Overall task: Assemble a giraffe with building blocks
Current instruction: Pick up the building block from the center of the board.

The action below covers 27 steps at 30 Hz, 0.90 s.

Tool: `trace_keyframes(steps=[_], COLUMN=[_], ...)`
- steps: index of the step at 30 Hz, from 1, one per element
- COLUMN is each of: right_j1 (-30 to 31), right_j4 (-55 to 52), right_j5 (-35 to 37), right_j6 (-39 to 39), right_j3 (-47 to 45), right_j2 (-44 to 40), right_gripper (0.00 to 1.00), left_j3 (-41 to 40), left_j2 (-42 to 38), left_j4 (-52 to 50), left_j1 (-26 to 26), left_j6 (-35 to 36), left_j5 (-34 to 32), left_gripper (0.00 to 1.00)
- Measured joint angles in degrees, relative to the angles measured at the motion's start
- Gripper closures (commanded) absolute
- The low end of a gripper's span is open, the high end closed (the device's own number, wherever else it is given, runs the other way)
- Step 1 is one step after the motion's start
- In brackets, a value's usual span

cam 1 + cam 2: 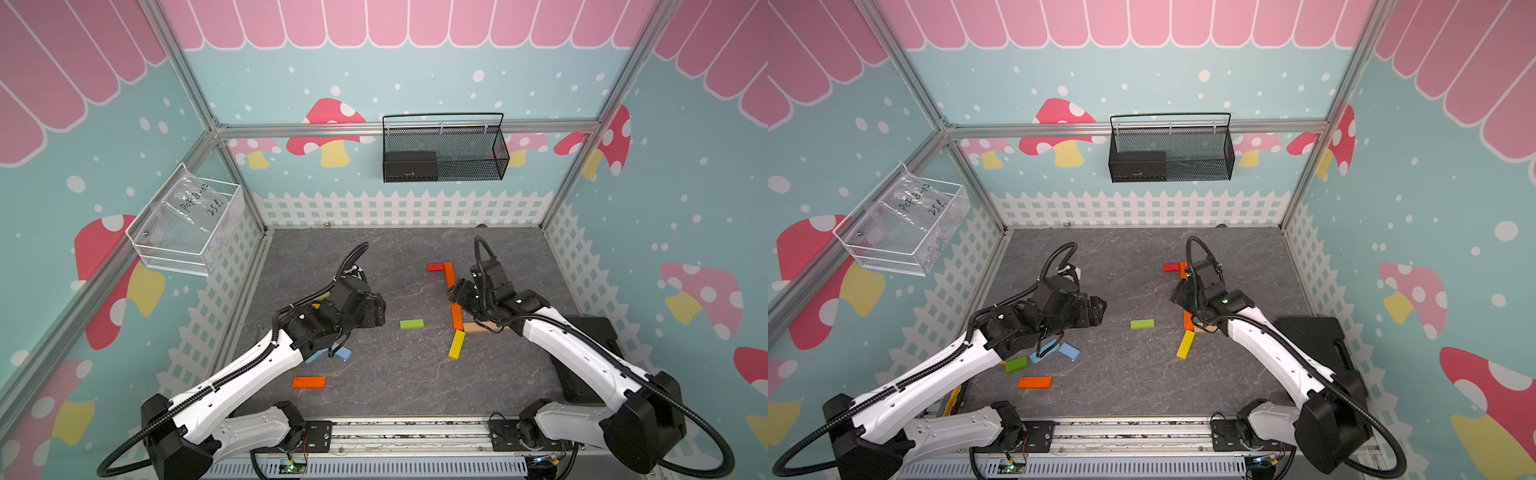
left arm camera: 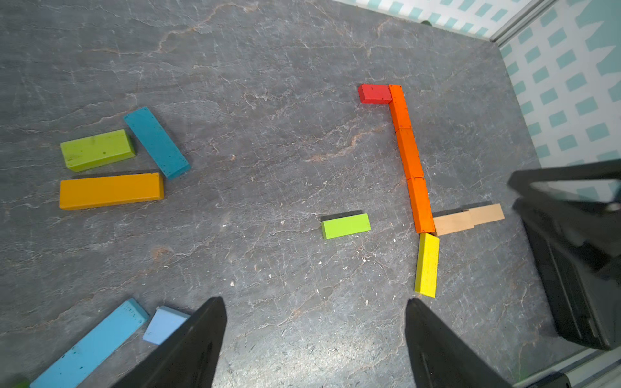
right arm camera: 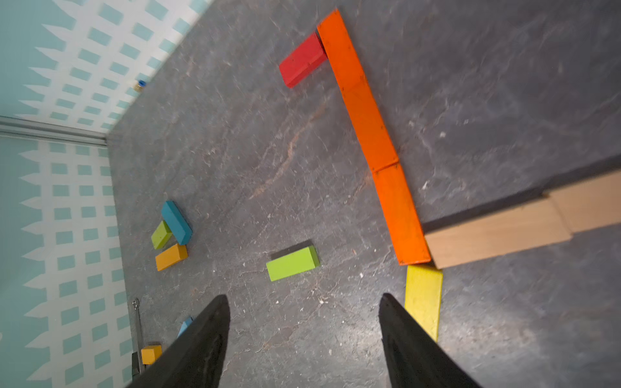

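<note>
Laid flat right of centre, the building blocks form a figure: a red block (image 1: 435, 267) joins the far end of an orange line (image 2: 408, 154), two tan blocks (image 2: 468, 218) branch off its near end, and a yellow block (image 1: 456, 344) slants below. A loose green block (image 1: 412, 324) lies mid-table. My right gripper (image 3: 304, 296) hovers open and empty over the orange line (image 1: 456, 316), with the yellow block (image 3: 424, 295) beside one finger. My left gripper (image 2: 315, 300) hangs open and empty left of centre, above bare table.
Under and beside the left arm lie a green (image 2: 97, 149), a teal (image 2: 156, 142) and an amber block (image 2: 111, 190), plus two light blue ones (image 1: 343, 353). An orange block (image 1: 308, 382) lies near the front. A black case (image 1: 590, 357) sits at the right wall.
</note>
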Motion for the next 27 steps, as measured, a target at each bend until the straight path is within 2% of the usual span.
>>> trace_keyframes(steps=[6,10,18,27], right_j1=[6.6,8.1,8.2,8.2], right_j4=[-7.9,-11.0,-13.3,-13.5], right_j5=[2.4,1.4,0.4,-0.7], right_j6=[16.3,23.2,31.7,35.1], right_j3=[9.0,15.7,20.2,24.3], right_j2=[13.2,20.7,28.6,36.5], right_gripper=[0.24,0.24,0.25,0.26], left_j3=[-1.0,-1.2,-1.3,-1.4], left_j2=[-2.9,-4.0,-6.8,-6.9], left_j4=[-1.1,-2.1,-3.3,-3.2], left_j1=[1.0,1.5,2.3,2.8], left_j6=[0.0,0.0,0.0,0.2], left_j5=[-0.3,-0.6,-1.8,-1.9], left_gripper=[0.14,0.14,0.15,0.15])
